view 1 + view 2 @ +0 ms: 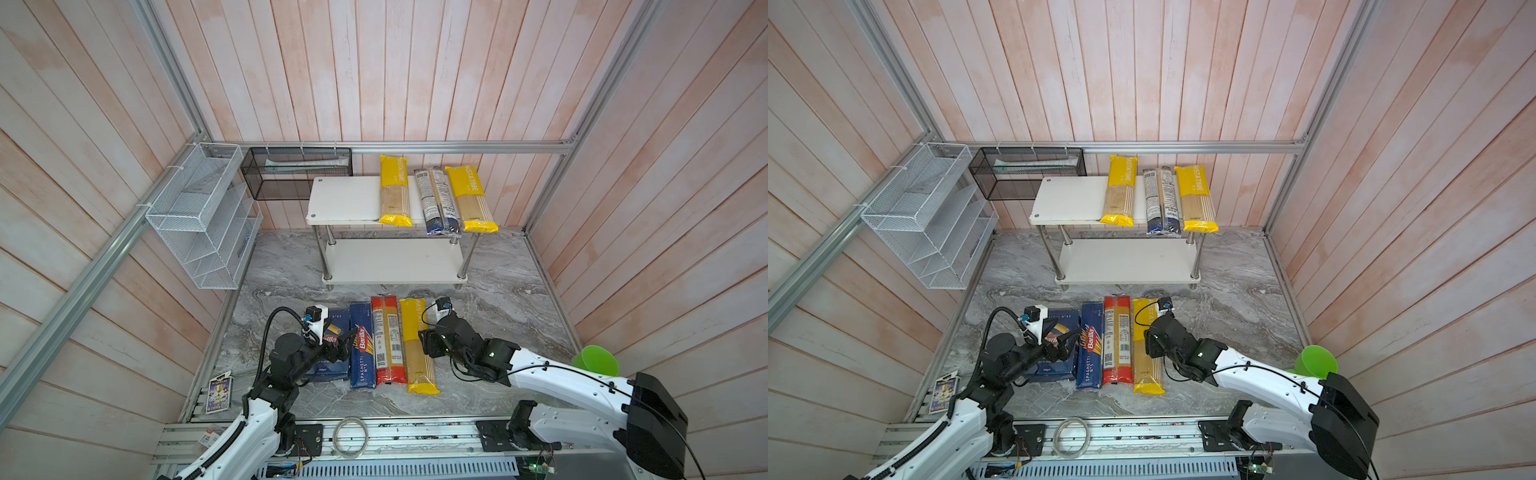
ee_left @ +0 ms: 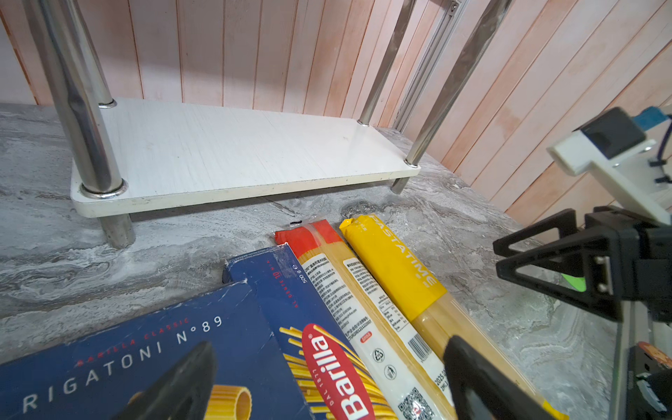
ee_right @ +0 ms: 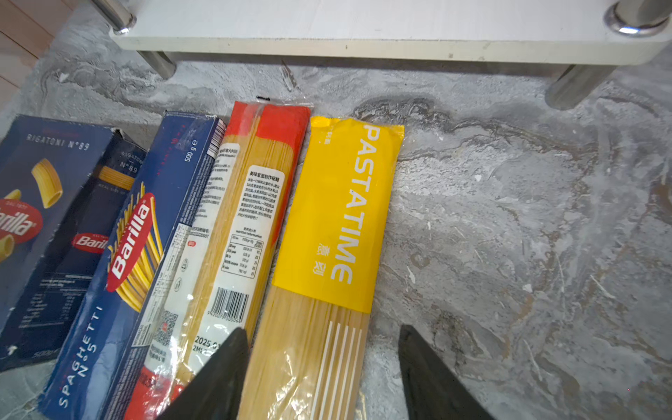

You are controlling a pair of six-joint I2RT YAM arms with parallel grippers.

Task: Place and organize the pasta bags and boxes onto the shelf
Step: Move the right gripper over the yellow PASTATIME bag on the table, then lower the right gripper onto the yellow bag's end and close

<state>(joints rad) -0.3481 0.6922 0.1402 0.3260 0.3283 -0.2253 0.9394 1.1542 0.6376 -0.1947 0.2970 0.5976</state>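
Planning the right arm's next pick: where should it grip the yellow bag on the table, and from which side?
Probably from above, across the narrow width of the yellow bag, around mid-length on its clear part. It lies flat and long, one edge against the red-ended bag, the other free, so one finger must slip into that seam. The right gripper straddles it, jaws open.

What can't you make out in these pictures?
Wide dark blue rigatoni carton: left arm covers its middle in both top views.
Pale item inside black mesh basket: blurred by mesh, top views.
Yellow PASTATIME bag on the grey table: near end cut by right wrist view's edge.
Small printed card, top views: unreadably small.
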